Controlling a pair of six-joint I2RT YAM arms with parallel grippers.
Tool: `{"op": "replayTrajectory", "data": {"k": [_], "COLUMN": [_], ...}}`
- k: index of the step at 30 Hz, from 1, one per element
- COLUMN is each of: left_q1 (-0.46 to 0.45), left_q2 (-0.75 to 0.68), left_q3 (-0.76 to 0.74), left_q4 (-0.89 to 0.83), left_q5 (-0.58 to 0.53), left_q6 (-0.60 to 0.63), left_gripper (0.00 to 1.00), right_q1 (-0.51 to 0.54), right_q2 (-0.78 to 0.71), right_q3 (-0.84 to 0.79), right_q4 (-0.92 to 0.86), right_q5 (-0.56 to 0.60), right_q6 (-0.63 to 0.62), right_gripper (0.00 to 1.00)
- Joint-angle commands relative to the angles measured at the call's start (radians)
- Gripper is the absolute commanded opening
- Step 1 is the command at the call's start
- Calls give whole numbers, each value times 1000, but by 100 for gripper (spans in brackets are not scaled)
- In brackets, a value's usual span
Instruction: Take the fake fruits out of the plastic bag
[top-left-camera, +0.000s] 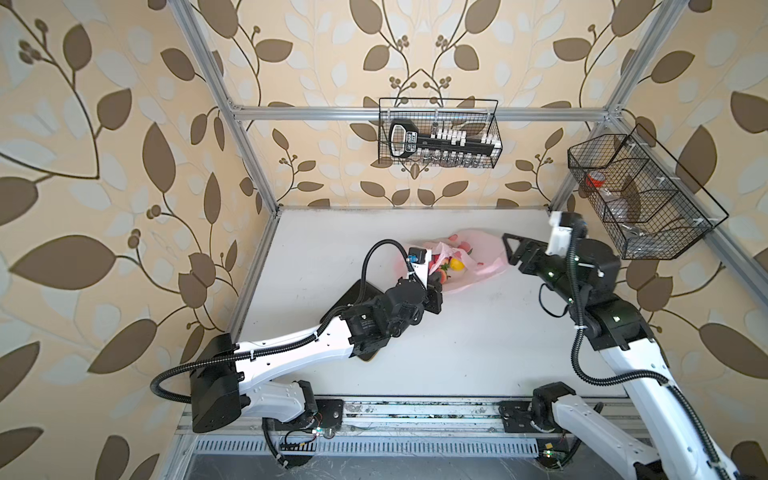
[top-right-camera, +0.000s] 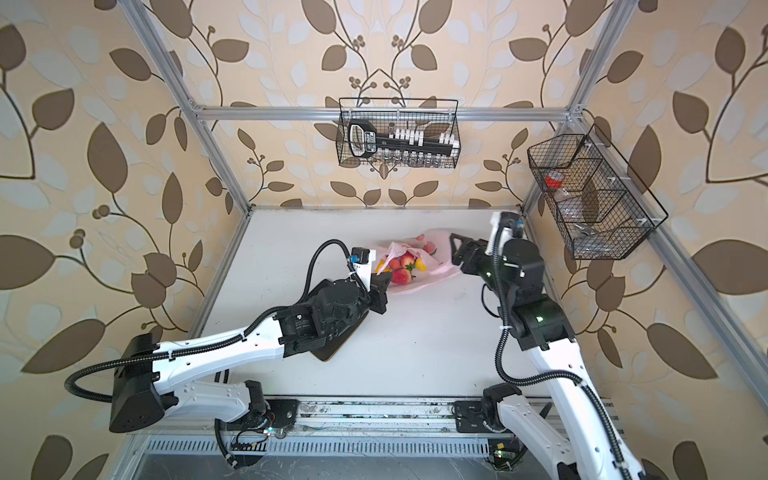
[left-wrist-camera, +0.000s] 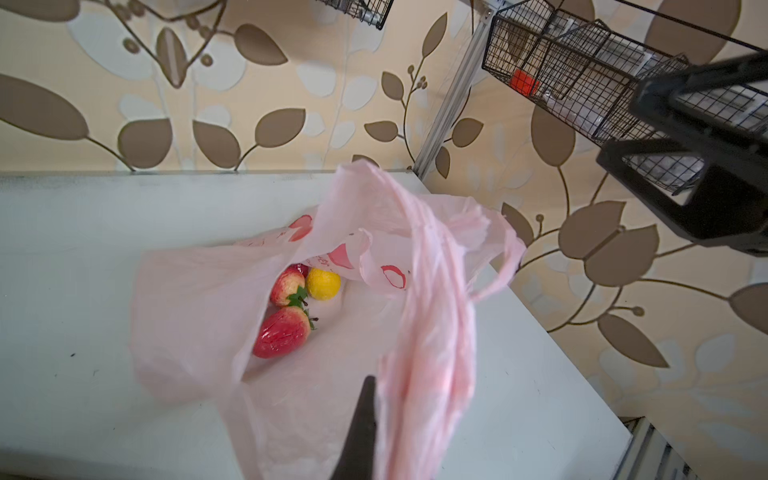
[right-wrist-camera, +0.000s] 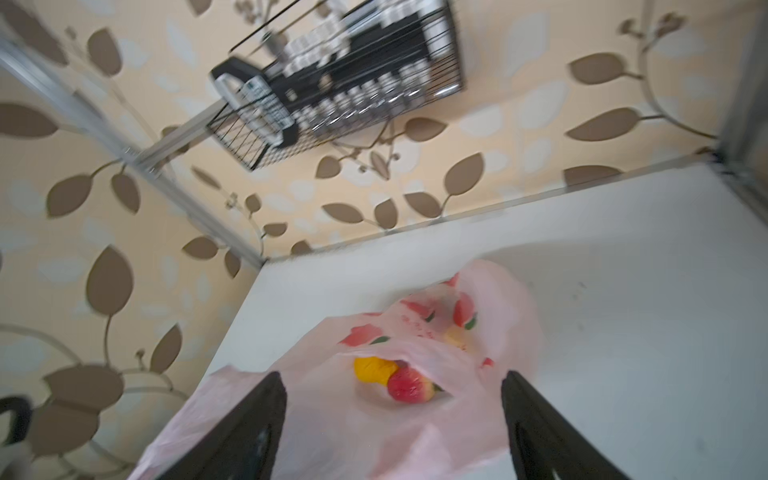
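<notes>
Leaf-patterned wallpaper is seen on the walls around a white table (top-left-camera: 415, 353). Two wire baskets are hung on the frame, one at the back (top-left-camera: 440, 133) and one at the right (top-left-camera: 636, 195). A dark mat (top-right-camera: 332, 353) is largely covered by the left arm. The plastic bag (top-right-camera: 440, 270) is laid toward the back of the table, between the two grippers. Its near edge is pinched by the closed left gripper (top-right-camera: 381, 284), and a bunched handle (left-wrist-camera: 419, 374) is stretched up beside one finger (left-wrist-camera: 361, 428). The right gripper (top-left-camera: 510, 249) is held at the bag's opposite end with its jaws spread wide; whether the film is touched cannot be told. The fake fruits (top-right-camera: 401, 274) are seen inside the bag's open mouth: one strawberry (left-wrist-camera: 282, 336) nearest the left gripper, a second strawberry (left-wrist-camera: 287, 286) and a lemon (left-wrist-camera: 323, 284) just behind it.
</notes>
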Motion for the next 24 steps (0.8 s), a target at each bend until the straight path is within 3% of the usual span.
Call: {"op": "replayTrajectory", "data": {"k": [1,5,9,12,17,22,24], "left_q1": [3,10,21,21,21,21,22], "left_q2": [-49,-90,-123,-137,-135,-124,-117], "left_q3": [-27,-61,-98,-122,-123,-129,-128], "left_q4": [52,-9,-50,-46,-53,-36,-32], "left_q5": [-12,-50,-78,-74,-65,-53,-40], "left_q6": [-71,-112,-178,-208,-221,-232,-236], "left_gripper": [0,0,0,0,0,0,0], "right_q1": [180,265,305,345,388,427,451], "right_q2": [50,72,52,-2,-94,-45,-28], "right_q3": [36,56,52,29,-67,-56,-81], "right_q4": [-102,-146,-237,-313,-405,-496,-486], "right_q5": [213,242,239,270,218,228,288], "right_q6": [-240,-459,-642,-828,-1174,-1235,-1268], "right_gripper": [84,85,79,78,78,78,78]}}
